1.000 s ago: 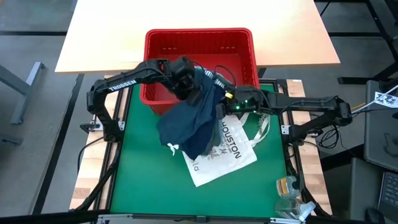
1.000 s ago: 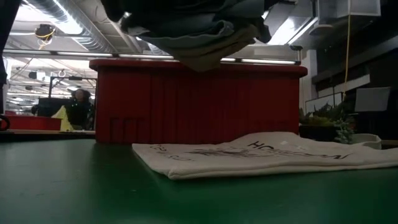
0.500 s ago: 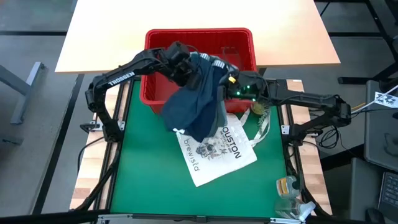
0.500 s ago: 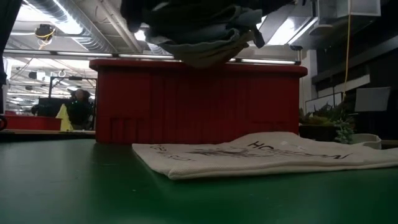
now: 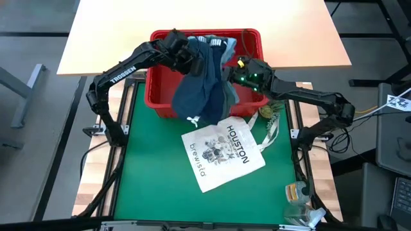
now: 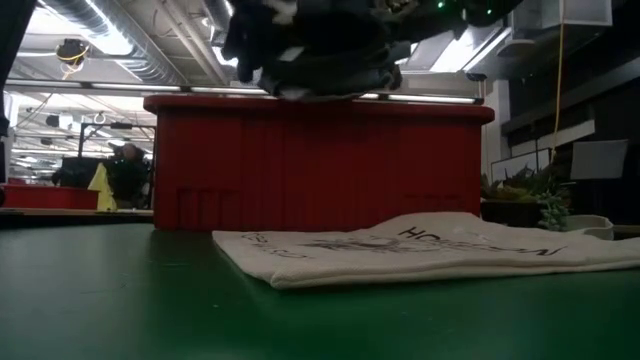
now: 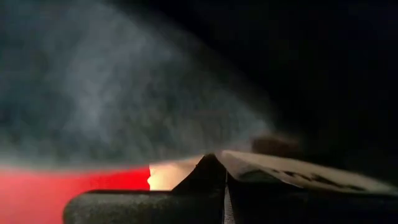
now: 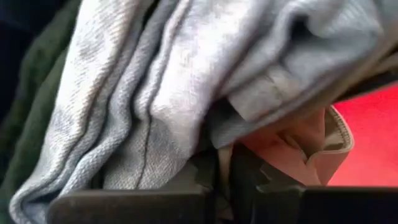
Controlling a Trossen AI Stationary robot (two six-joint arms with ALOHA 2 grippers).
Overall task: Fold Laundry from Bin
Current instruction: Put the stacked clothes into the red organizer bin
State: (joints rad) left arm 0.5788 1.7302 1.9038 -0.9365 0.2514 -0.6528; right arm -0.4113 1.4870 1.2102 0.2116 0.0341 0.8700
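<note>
A bundle of laundry (image 5: 199, 90) hangs between my two grippers above the red bin (image 5: 160, 96). Its navy part droops over the bin's near wall, and leg ends with short white stripes lie at its far end. In the low view the bundle (image 6: 320, 45) hangs above the bin (image 6: 320, 165), clear of the green mat. My left gripper (image 5: 188, 56) is shut on the bundle's left side. On its right side my right gripper (image 5: 232, 64) is shut too. The right wrist view shows grey-blue cloth (image 8: 155, 93) with dark green beside it. My left gripper comes slanting down from the table's left and pinches dark cloth (image 7: 214, 160) at the bundle's upper left between its two shut fingers (image 7: 186, 199); how many layers I cannot tell. The cloth hangs below, clear of the mat. My right gripper pinches bunched folds of grey-blue cloth (image 8: 214, 134) between its two fingers (image 8: 249, 180), several layers together, with a beige piece (image 8: 311, 149) beside them. The fingers come level from the table's right. The bundle sags below the hold, lifted clear.
A white tote bag printed HOUSTON (image 5: 223, 154) lies flat on the green mat (image 5: 154, 179) just near of the bin. A small plant (image 5: 270, 110) sits at the mat's right edge. A pale wooden tabletop (image 5: 128, 32) lies beyond the bin. A person (image 6: 128, 172) shows far behind.
Both grippers have carried the bundle toward the table's far edge, from above the tote bag to over the bin. The right gripper has tipped up toward level. The hanging navy end has left the tote bag, which now lies uncovered.
</note>
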